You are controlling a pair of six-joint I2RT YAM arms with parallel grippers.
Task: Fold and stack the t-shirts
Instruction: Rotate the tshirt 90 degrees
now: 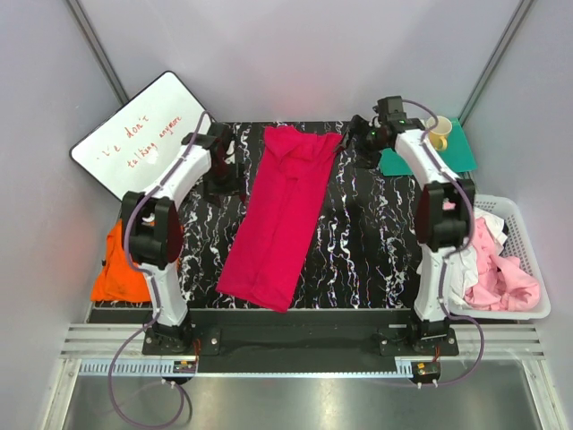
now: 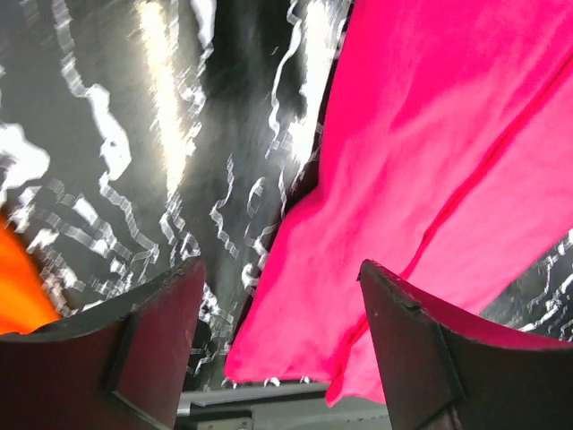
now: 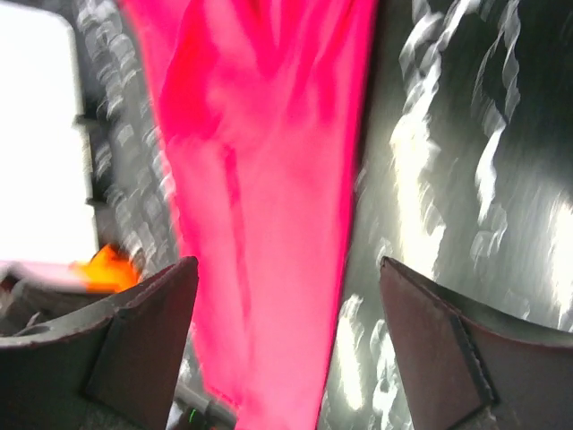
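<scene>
The magenta-red t-shirt lies folded in a long strip, slanting down the middle of the black marbled surface. The left hand and right hand flank its far end, both spread, holding nothing. The orange t-shirt sits at the surface's left edge.

Parted left tool over magenta-red t-shirt on marbled table.

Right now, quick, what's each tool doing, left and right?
Left tool: open, holding nothing, over the edge of the magenta t-shirt.
Right tool: open, holding nothing, the same shirt below it.
</scene>
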